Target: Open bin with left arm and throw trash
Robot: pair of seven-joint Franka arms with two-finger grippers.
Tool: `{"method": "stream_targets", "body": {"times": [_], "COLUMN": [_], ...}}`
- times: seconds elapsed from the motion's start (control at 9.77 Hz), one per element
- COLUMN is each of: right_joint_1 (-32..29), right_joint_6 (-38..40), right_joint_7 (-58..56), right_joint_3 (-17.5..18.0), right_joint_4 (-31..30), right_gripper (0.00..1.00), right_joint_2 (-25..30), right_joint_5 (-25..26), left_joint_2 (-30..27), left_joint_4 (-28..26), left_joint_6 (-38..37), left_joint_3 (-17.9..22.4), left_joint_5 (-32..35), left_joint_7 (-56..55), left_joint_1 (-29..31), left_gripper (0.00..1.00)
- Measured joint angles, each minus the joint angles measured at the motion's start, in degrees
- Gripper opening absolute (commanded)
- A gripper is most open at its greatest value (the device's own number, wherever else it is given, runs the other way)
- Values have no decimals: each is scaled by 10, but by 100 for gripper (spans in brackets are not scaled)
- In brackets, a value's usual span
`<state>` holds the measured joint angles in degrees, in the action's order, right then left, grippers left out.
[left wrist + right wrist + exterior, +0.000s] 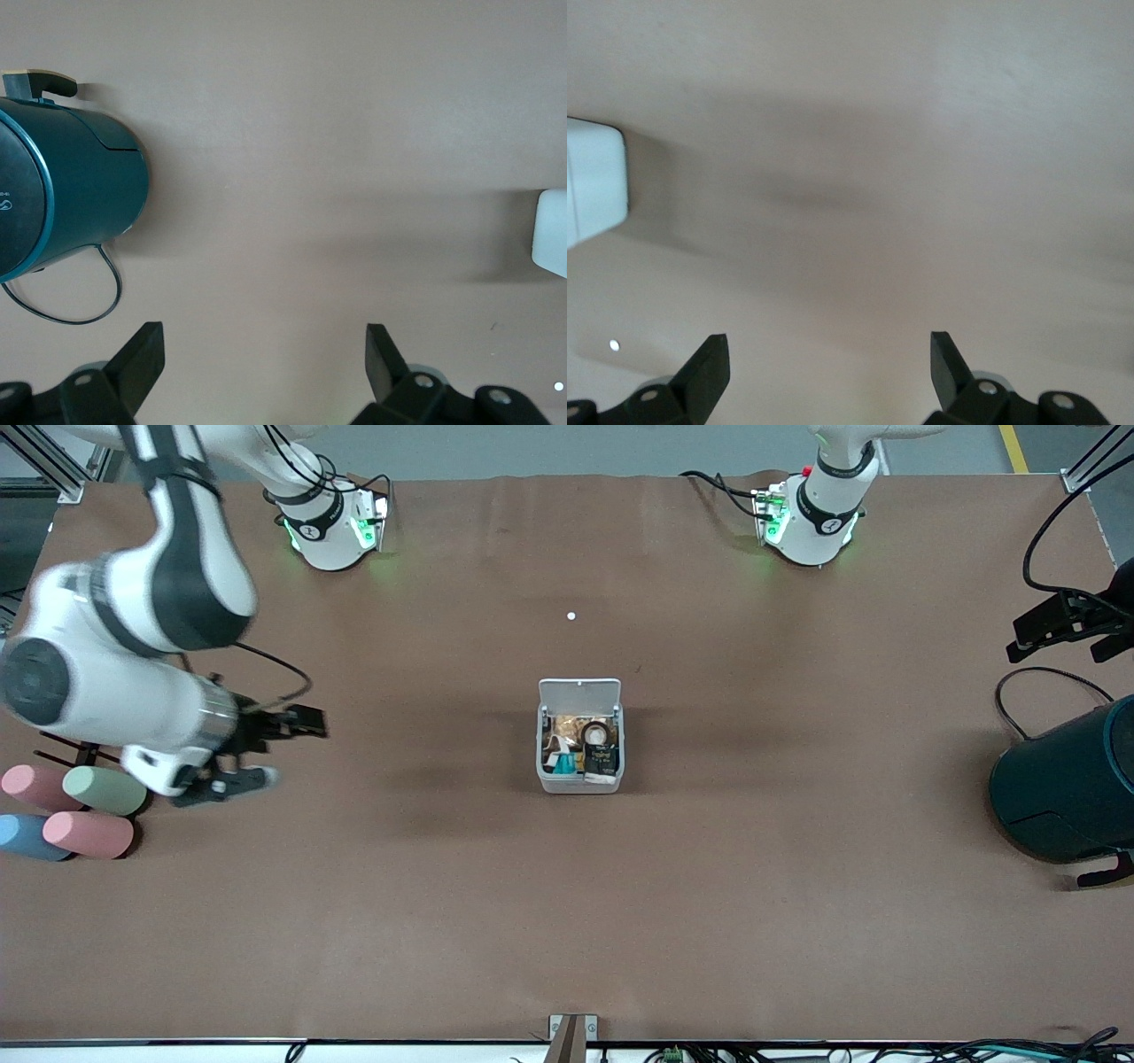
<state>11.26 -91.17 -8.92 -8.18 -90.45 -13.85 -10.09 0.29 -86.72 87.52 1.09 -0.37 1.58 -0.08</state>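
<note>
Brown paper-covered table (567,921), wide and mostly bare, lots of open room on every side of the centre.

At the right arm's end: four pastel cylinders (71,815) lying in a cluster at the table edge, two pink, one green, one blue. Right gripper (266,753) hangs over the table just beside them, empty, black fingers (709,367) spread wide.

Centre: one small square white-grey plastic bin (580,779), hinged flat white lid (580,693) swung up and open. Inside, the trash: a black printed packet (601,758) and a little black ring with tan core (595,733), among other scraps. One tiny white dot (570,615) on the table, nearer the bases.

At the left arm's end: one large dark teal drum (1067,788) at the table edge. Left gripper (1063,629) waits over that edge, empty, fingers (142,363) wide apart.
</note>
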Motion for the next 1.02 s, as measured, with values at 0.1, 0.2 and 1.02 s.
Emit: {"method": "stream_targets", "body": {"times": [0.1, 0.2, 1.02], "right_joint_1": [-42, -75, -87], "right_joint_6": [22, 40, 69], "right_joint_7": [-39, -70, 84], "right_joint_3": [-1, -1, 24], "right_joint_4": [-1, -1, 45], "right_gripper": [100, 100, 100], "right_joint_2": [15, 32, 143], "right_joint_5": [1, 3, 105], "left_joint_2": [0, 0, 0], "left_joint_4": [0, 0, 0], "left_joint_6": [0, 0, -1], "left_joint_3": [-1, -1, 0], "left_joint_5": [0, 0, 0], "left_joint_7": [0, 0, -1], "left_joint_1": [0, -1, 1], "left_gripper": [100, 100, 100]}}
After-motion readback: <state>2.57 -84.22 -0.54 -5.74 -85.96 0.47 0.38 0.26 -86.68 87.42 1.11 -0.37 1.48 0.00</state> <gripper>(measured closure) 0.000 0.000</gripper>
